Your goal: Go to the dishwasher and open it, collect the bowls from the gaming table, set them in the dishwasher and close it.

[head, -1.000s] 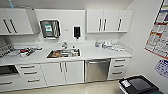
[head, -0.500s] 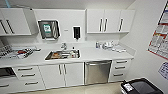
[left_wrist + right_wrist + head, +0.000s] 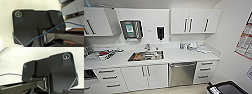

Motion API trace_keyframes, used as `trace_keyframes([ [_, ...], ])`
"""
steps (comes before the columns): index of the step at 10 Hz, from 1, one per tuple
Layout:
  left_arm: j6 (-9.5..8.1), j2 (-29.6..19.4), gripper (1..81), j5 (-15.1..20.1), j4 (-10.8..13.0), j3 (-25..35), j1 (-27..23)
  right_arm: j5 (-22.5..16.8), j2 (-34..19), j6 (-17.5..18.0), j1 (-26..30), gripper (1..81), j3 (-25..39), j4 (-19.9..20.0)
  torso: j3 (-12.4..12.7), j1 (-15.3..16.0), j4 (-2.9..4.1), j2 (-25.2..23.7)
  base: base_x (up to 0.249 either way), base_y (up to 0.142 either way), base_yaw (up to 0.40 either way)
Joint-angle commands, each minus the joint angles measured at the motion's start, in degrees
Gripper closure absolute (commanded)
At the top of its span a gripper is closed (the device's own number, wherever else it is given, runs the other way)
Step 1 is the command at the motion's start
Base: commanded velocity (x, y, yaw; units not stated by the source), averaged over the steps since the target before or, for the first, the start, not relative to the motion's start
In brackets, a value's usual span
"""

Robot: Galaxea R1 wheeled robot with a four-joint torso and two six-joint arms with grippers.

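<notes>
dishwasher (image 3: 182, 74) shut, under white counter (image 3: 184, 56) | no legible writing | pincer state: cannot tell

Kitchenette, white walls. White countertop (image 3: 184, 56) runs wall to wall, steel sink (image 3: 146, 55) set in it, faucet (image 3: 147, 46) behind. White upper cabinets (image 3: 195, 21) with dark bar handles; white base cabinets (image 3: 145, 76) and drawers (image 3: 204, 70) below. Paper-towel dispenser (image 3: 131, 29) and dark soap dispenser (image 3: 160, 32) on back wall. Poster (image 3: 244, 42) on side wall. Floor pale beige.
</notes>
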Motion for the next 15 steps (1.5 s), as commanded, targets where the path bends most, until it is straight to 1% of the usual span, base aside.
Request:
trace_keyframes([
  [1,0.05,-0.80,1.0,3.26,-0.52,0.61,-2.44,-2.63,-0.88,-0.12,2.37,1.0,0.65,-0.47,0.00,0.00,0.00,0.00,0.122,0.000,0.000],
  [15,-0.04,-0.80,1.0,3.26,-0.52,0.52,-2.44,-2.72,-0.88,-0.12,2.46,1.0,0.56,-0.47,0.00,-0.01,0.00,-0.04,0.123,0.000,0.000],
])
